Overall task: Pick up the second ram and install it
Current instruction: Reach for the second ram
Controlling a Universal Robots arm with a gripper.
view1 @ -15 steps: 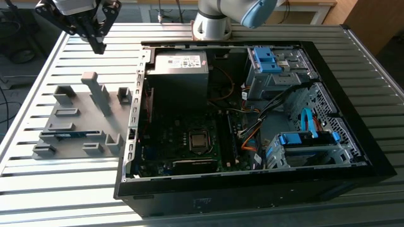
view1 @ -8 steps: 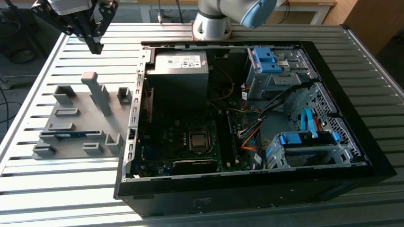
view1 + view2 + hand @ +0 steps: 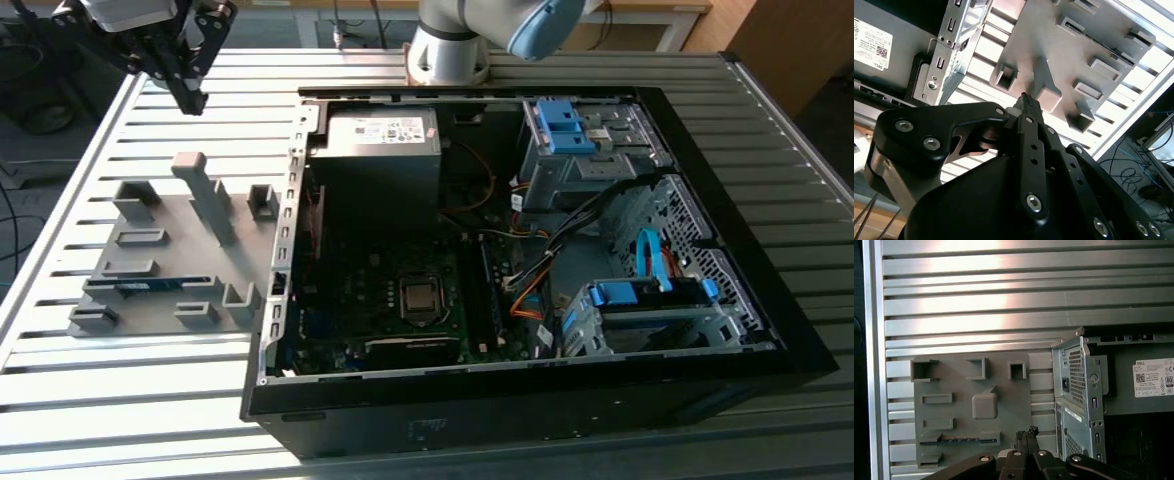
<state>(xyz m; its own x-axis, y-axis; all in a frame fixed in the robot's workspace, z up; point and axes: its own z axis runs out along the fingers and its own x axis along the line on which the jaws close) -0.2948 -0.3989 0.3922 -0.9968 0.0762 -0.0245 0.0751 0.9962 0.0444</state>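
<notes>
I count one robot arm [image 3: 454, 45] with one gripper [image 3: 192, 100] over one slatted table [image 3: 147, 420]. Nearest the gripper lies one grey holder plate [image 3: 167, 255] carrying one blue memory stick [image 3: 134, 287]. Farther from it sits one open computer case [image 3: 534, 410], holding one grey power supply [image 3: 380, 150], one processor [image 3: 420, 297] and two blue drive brackets [image 3: 567, 125] [image 3: 641, 292].

- Sunk in a slot of the grey holder [image 3: 174, 250], showing just a thin blue edge: the second ram [image 3: 134, 285]
- Cut off by the exterior view's top edge: the arm [image 3: 447, 50]
- Cut off in the first wrist view: the computer case [image 3: 1079, 390]
</notes>
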